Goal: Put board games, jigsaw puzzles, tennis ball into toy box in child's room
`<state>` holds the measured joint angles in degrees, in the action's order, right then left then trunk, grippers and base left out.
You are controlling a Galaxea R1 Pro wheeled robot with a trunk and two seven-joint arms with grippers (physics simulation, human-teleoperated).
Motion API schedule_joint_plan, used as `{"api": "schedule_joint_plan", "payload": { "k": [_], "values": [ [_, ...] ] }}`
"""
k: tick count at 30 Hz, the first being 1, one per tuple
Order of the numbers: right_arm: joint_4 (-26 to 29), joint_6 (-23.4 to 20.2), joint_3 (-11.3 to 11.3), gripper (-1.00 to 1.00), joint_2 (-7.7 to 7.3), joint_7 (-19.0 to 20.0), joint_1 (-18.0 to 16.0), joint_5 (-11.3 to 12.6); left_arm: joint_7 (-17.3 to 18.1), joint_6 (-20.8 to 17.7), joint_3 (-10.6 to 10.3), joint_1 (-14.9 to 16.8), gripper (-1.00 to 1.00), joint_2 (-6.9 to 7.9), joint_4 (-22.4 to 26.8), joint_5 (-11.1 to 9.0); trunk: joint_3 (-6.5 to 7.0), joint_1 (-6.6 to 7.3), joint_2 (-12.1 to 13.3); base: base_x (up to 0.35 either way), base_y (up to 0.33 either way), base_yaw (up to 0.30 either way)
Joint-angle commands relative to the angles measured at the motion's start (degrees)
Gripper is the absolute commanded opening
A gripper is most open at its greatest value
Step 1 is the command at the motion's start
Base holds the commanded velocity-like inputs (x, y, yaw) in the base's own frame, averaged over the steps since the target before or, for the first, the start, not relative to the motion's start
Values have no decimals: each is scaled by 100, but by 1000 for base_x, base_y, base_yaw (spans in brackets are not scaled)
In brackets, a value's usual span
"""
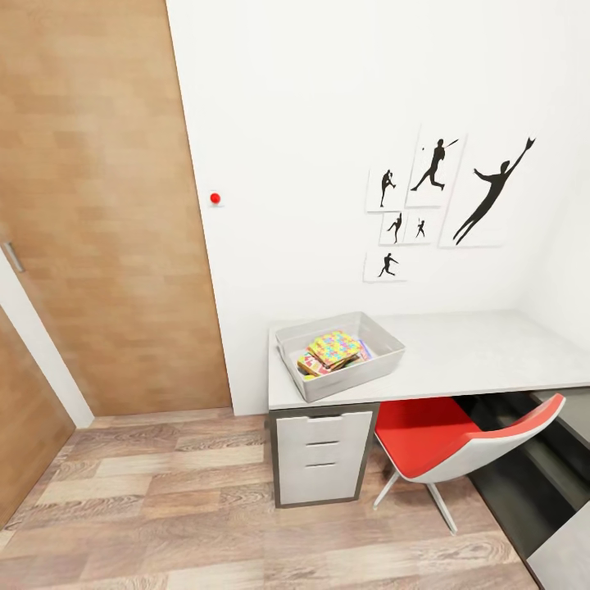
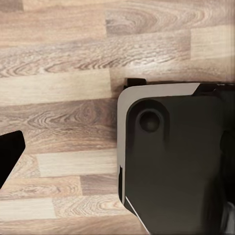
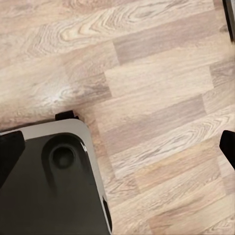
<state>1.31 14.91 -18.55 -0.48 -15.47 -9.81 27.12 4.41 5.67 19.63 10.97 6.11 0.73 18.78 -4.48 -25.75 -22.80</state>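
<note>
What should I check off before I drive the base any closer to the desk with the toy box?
1. Toy box in view on the table, near its left end: ok.
2. Toys already in the box: colourful flat items inside; which ones, cannot tell.
3. Loose toys left on the tabletop: none seen on the visible part: ok.
4. Red chair tucked partly under the table, right of the drawers: ok, but mind it.
5. Wooden floor between robot and table free of obstacles: ok.
6. Grippers carrying anything: no; both wrist views look down at floor and robot base.
</note>
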Motion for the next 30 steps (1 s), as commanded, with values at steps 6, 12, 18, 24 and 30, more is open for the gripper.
{"api": "schedule_joint_plan", "payload": {
  "k": [6, 12, 18, 24, 30],
  "values": [
    [-14, -14, -46, 100, 48, -17, -3, 66, -9, 28, 50, -57, 100, -34, -3, 54, -12, -3, -12, 0, 0, 0],
    [-31, -42, -40, 100, 110, -17, -3, 75, -12, 31, 54, -67, 100, -39, 1, 58, -12, -3, -12, 0, 0, 0],
    [-34, -41, -10, 100, 107, -41, -3, 103, -12, 36, 64, -68, 100, -40, 13, 50, -12, -3, -12, 0, 0, 0],
    [-37, -27, 3, 100, 60, -67, -3, 103, -11, 32, 71, -68, 100, -40, 15, 48, -12, -3, -12, 0, 0, 0],
    [-39, 7, -2, 100, 27, -62, -3, 66, -12, 36, 68, -68, 100, -40, 15, 58, -12, -3, -12, 0, 0, 0]
  ]
}}
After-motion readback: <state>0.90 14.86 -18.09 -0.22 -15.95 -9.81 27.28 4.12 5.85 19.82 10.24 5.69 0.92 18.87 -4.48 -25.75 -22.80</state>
